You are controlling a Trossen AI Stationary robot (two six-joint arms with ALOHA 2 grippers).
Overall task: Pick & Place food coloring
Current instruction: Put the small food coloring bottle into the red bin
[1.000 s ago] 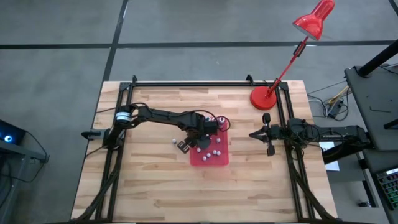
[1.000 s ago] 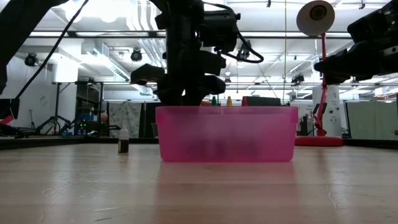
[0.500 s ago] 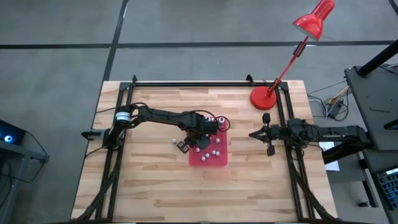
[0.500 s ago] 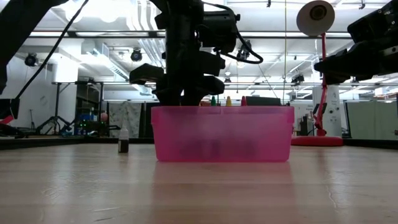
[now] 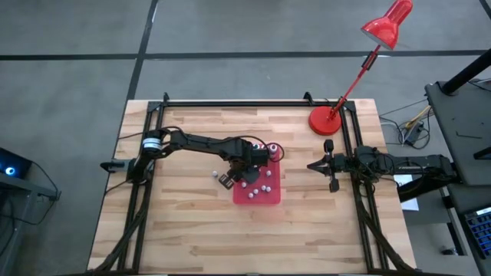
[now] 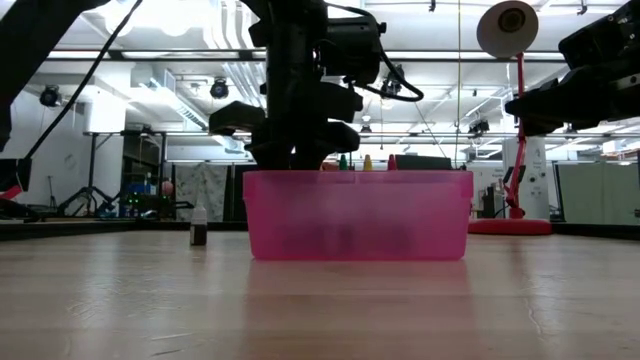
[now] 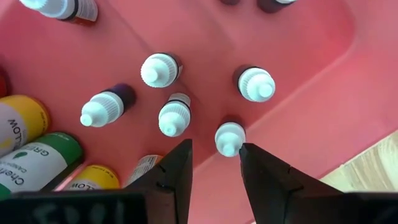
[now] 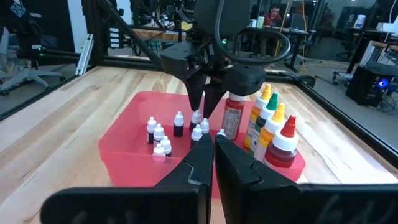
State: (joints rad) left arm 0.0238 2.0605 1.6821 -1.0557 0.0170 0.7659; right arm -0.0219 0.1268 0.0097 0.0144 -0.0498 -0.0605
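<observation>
Pink plastic, that tray [image 5: 270, 197], sitting near the middle of the wooden table [image 5: 184, 222] with the little food coloring bottles [image 7: 175, 116] standing upright inside it, white caps up. In the left wrist view several of them cluster on the tray floor, and larger bottles [image 8: 273, 132] with yellow, green and red tops lie or stand along one side. One small dark bottle [image 6: 198, 229] stands alone on the table, just outside the tray's left wall in the low view.

The left gripper [image 5: 240, 177] hangs down into the tray, over the bottles. Its jaws are partly apart, and one white-capped bottle [image 7: 229, 137] sits right between the fingertips [image 7: 176, 163]; I cannot tell whether they actually pinch it.

The right gripper [image 5: 316, 165] waits well off to the right side of the table, pointing toward the tray, its jaws pressed together with nothing in them. A red lamp [image 5: 328, 119] stands at the far right corner.
</observation>
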